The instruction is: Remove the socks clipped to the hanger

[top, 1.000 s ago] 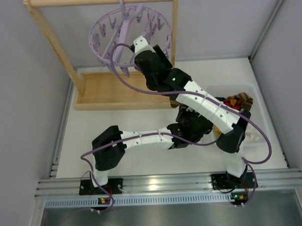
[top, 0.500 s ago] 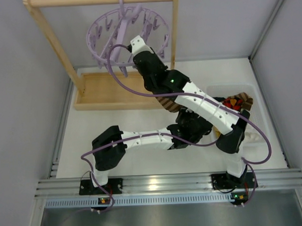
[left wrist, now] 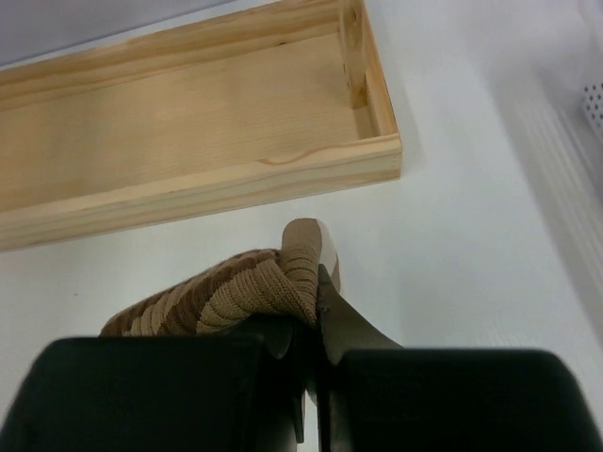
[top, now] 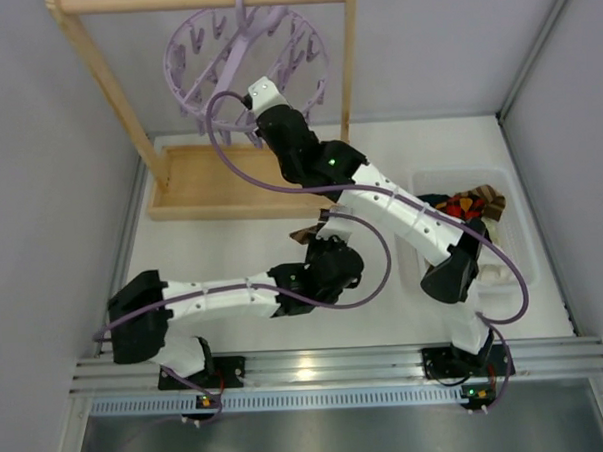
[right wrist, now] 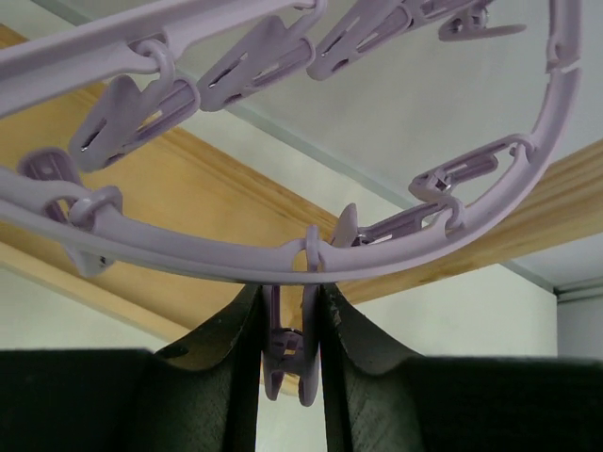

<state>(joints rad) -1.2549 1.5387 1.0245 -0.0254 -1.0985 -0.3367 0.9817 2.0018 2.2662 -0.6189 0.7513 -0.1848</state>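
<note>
White tabletop point(left wrist: 471, 235) lies beneath left fingers point(left wrist: 424, 395) pinching a striped sock point(left wrist: 226, 297); right fingers point(right wrist: 367, 363) squeeze a peg point(right wrist: 285, 363) on the hanger point(right wrist: 188, 247).

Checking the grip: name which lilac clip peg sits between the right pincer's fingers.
The lilac plastic peg under the near arc of the round lilac hanger, pinched in the right pincer; all other pegs hang free.

Hanger point(right wrist: 563, 75): lilac moulded plastic, smooth, slight sheen. Striped sock point(left wrist: 236, 297): ribbed knit cloth, brown and cream, matt and soft-looking. Rack tray point(left wrist: 188, 132): pale bare wood with grain and a knot showing, matt. Worktop point(left wrist: 471, 245): white, smooth, matt. Near-edge rail point(top: 338, 363): grooved bare metal, shiny. Bin point(top: 499, 174): translucent white plastic.
</note>
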